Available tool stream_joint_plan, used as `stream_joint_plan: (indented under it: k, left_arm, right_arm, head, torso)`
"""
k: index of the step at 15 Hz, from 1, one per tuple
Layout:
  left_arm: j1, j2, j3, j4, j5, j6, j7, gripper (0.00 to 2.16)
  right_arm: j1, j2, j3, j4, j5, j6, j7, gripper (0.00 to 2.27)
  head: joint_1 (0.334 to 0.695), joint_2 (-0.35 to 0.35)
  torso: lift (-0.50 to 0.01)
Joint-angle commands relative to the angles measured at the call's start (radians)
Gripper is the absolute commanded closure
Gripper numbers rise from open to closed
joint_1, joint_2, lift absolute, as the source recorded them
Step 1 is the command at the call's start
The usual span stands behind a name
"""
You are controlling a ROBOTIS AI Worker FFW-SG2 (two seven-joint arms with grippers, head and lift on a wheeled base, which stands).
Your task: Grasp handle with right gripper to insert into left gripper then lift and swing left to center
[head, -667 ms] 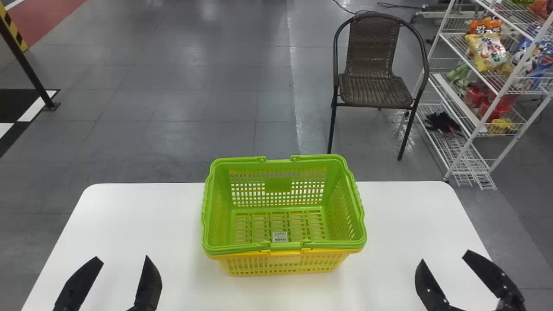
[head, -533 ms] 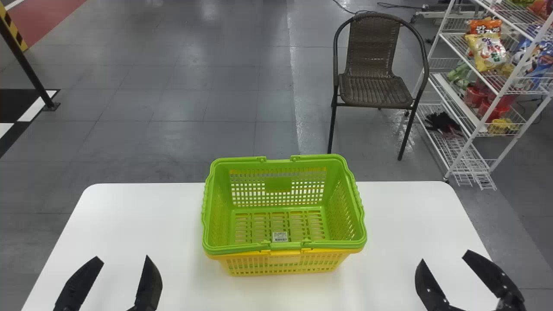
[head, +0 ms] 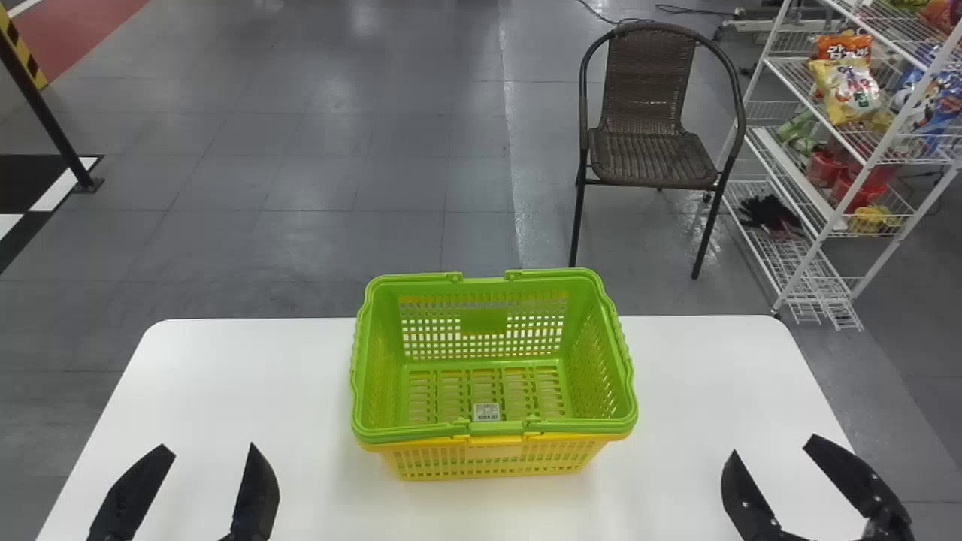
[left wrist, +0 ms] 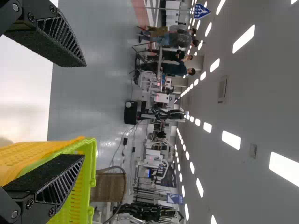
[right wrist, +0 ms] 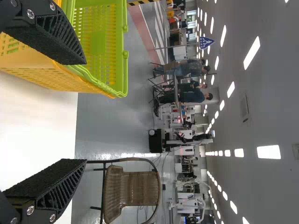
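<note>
Left gripper (head: 213, 450) and right gripper (head: 772, 448), flat black fingers spread wide, near a rectangular green plastic basket (head: 483, 321) nested in a matching yellow one (head: 492, 451).

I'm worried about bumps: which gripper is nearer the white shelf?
Right. The shelf stands beyond the table, off its right side, where the right gripper hovers; the left gripper hovers left of the baskets.

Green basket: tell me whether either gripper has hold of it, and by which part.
Nothing is held: the left gripper and right gripper are open, apart from the green basket.
</note>
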Motion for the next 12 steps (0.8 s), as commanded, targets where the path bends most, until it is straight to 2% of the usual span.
stream_joint_plan:
  k: [1, 3, 8, 12]
  left_arm:
    - [-0.001, 0.002, 0.0, -0.002, 0.0, 0.01, -0.001, 0.12]
    - [-0.022, 0.006, 0.0, -0.011, -0.006, 0.031, -0.017, 0.12]
    - [-0.1, 0.012, 0.026, -0.104, 0.0, 0.301, -0.055, 0.12]
    - [-0.202, 0.012, 0.087, -0.129, 0.054, 0.596, -0.172, 0.08]
  right_arm:
    - [0.0, 0.0, 0.0, 0.0, 0.0, 0.001, 0.0, 0.07]
    - [0.0, 0.0, 0.0, 0.0, 0.0, 0.001, 0.0, 0.07]
    - [0.008, -0.005, -0.002, 0.002, -0.002, 0.001, 0.001, 0.07]
    - [0.009, -0.008, -0.002, 0.002, -0.005, -0.002, 0.0, 0.07]
  head:
    - [0.695, -0.01]
    - [0.695, -0.01]
    - [0.695, -0.023]
    - [0.695, -0.032]
  torso:
    - [0.0]
    - [0.0]
    - [0.0]
    - [0.0]
